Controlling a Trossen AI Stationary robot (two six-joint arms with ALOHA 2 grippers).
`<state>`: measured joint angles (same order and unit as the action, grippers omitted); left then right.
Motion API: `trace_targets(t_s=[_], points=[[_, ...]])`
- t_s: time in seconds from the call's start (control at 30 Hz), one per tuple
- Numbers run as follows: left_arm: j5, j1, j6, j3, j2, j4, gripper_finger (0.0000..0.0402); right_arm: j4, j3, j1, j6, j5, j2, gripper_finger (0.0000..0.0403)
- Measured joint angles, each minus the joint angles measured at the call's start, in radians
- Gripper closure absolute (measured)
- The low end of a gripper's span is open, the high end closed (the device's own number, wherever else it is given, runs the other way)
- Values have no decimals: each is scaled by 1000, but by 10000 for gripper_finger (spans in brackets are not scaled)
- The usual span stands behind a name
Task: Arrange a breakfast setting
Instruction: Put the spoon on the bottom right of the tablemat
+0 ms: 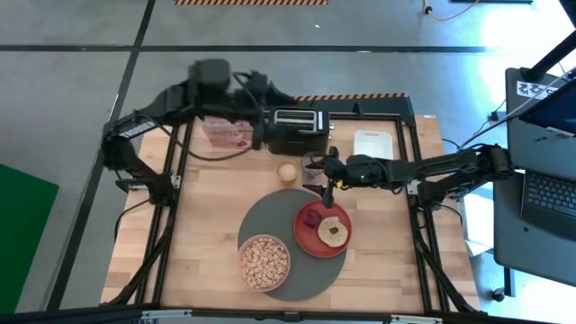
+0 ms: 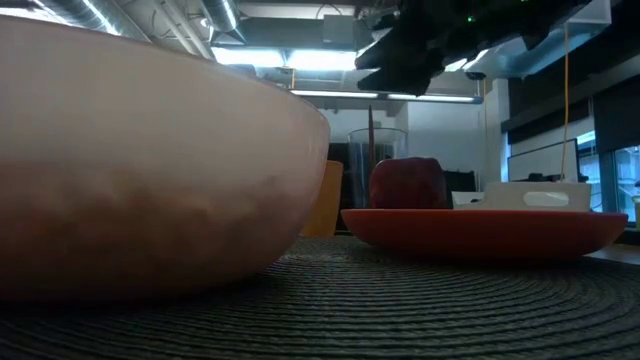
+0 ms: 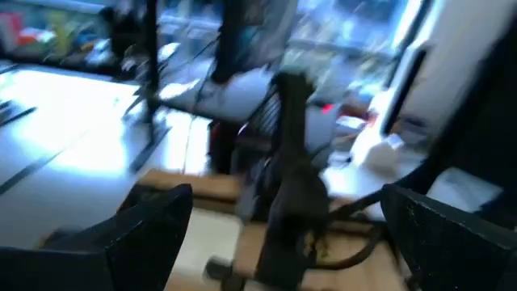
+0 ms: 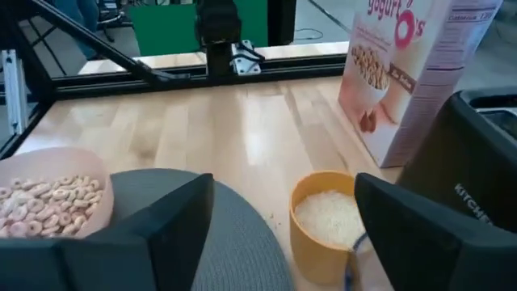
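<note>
Right gripper [image 1: 328,183], fingers spread, hangs over the mat's [image 1: 261,216] far edge. The spoon [image 1: 328,193] seems to stand in the clear glass, long axis upright, though that's hard to make out. Left gripper [image 1: 261,121] is farther off.

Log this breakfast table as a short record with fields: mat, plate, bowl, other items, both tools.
mat: large round dark-grey mat on the wooden table
plate: round red plate on the mat's right side, holding a bagel half and a small dark-red fruit
bowl: pale round bowl of tan cereal, on the mat's near-left part
other items: yellow cup, cereal box, black toaster
left tool: open, raised at the table's far side
right tool: open, above the yellow cup and the mat's edge
</note>
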<state>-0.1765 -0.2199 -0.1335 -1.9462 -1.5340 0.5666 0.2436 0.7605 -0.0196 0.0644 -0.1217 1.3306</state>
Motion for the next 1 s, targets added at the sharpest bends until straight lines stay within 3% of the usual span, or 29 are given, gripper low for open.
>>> trace_targets(t_s=[0.17,0.5,0.77,1.0], points=[[-102,-87,-39,144,121,-138,5,-4,-1,1,9,-45,9,154],[-103,-194,-123,489,354,-259,5,23,1,1,-26,13,9,250],[-103,-208,-209,687,453,-394,5,-80,1,3,-21,-59,13,269],[-104,-206,-253,746,469,-453,5,-74,1,37,-18,-69,13,269]])
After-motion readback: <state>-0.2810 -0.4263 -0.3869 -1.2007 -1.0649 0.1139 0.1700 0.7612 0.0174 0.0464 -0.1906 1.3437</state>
